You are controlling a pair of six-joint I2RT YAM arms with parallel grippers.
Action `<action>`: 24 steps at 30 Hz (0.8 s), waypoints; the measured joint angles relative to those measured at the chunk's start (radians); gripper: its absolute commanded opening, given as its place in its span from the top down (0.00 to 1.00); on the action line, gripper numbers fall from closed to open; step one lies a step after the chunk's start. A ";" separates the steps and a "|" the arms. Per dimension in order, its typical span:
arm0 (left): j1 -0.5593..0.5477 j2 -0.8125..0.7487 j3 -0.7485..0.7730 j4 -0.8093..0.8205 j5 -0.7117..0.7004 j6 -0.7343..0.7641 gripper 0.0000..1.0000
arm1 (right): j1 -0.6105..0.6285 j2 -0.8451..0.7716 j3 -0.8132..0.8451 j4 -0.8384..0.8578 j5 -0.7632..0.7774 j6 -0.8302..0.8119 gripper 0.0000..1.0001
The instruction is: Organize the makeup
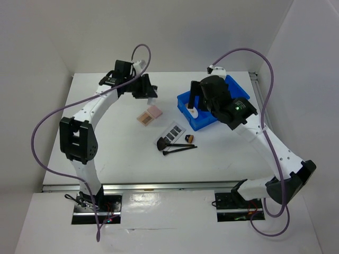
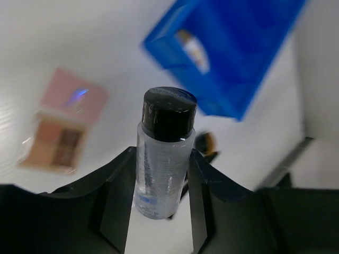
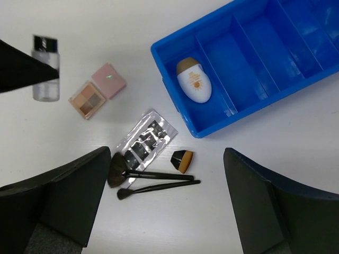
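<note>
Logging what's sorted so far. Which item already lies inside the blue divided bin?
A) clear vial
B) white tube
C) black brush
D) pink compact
B: the white tube lies in an end compartment of the blue divided bin, while the clear vial sits clamped in the left gripper.

I'm looking at a white desk [image 1: 132,159] boxed in by plain white panels: a back wall [image 1: 175,32], a left wall [image 1: 26,79] and a right wall [image 1: 312,79]. A metal rail [image 1: 159,186] lines its near edge. The light is soft and even.
</note>
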 measured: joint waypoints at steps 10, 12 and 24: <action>-0.185 0.135 0.045 0.457 0.266 -0.435 1.00 | 0.000 -0.102 -0.077 0.016 0.085 0.063 0.06; -0.219 0.222 0.125 0.469 0.271 -0.467 1.00 | -0.002 -0.140 -0.077 0.015 0.101 0.075 0.06; -0.298 0.446 0.375 0.418 0.181 -0.497 0.92 | -0.009 -0.240 -0.076 -0.022 0.137 0.113 0.06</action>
